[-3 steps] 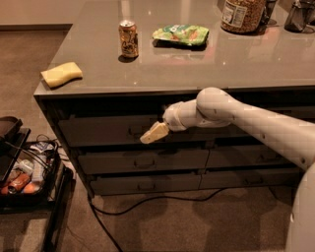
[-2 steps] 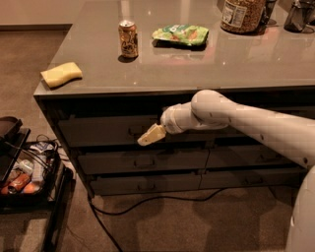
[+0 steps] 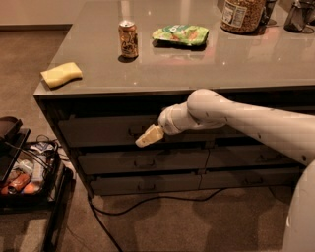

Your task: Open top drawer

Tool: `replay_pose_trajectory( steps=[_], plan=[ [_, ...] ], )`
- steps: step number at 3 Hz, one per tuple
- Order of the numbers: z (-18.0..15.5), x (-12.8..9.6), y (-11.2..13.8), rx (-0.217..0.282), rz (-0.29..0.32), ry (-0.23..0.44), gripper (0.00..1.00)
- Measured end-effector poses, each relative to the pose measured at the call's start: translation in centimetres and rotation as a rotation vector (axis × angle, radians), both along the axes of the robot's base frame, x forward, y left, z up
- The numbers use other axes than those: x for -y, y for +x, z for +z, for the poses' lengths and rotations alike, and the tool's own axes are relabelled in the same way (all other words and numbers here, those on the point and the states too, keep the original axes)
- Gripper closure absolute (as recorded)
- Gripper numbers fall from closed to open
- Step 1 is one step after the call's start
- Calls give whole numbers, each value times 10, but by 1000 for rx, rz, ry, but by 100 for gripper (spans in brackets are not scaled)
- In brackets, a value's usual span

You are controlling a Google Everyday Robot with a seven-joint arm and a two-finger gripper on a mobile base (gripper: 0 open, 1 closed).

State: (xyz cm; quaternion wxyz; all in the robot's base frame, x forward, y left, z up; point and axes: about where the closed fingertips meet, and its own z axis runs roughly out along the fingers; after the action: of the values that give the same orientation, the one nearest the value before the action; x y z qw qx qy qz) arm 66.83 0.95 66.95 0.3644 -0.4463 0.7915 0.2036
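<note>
The top drawer (image 3: 98,132) is the wide grey-brown front just under the counter top on the left stack. Its small pull handle (image 3: 133,131) sits at its centre. My gripper (image 3: 147,137), a cream-coloured wedge at the end of the white arm (image 3: 236,118), reaches in from the right. It sits right at the handle, just to its right and slightly lower. Whether it touches the handle I cannot tell. The arm hides the right end of the drawer front.
Two shallower drawers (image 3: 142,161) (image 3: 145,183) lie below, and another stack (image 3: 251,156) is to the right. The counter (image 3: 197,69) holds a can (image 3: 128,39), a yellow sponge (image 3: 61,74), a green bag (image 3: 180,34) and a jar (image 3: 241,15). A cluttered cart (image 3: 24,172) stands at the left. A cable (image 3: 147,201) lies on the floor.
My gripper has shifted slightly left and down, closer to the handle of the top drawer. The drawer front shows no clear movement.
</note>
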Motion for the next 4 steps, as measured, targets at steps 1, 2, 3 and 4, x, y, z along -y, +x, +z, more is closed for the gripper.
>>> replay_pose_trajectory(
  steps=[1, 2, 3, 4],
  plan=[
    [-2, -2, 3, -12, 15, 16, 0],
    [-10, -7, -1, -50, 42, 27, 0],
    [-7, -7, -1, -50, 42, 27, 19],
    [-4, -7, -3, -52, 40, 36, 42]
  ],
)
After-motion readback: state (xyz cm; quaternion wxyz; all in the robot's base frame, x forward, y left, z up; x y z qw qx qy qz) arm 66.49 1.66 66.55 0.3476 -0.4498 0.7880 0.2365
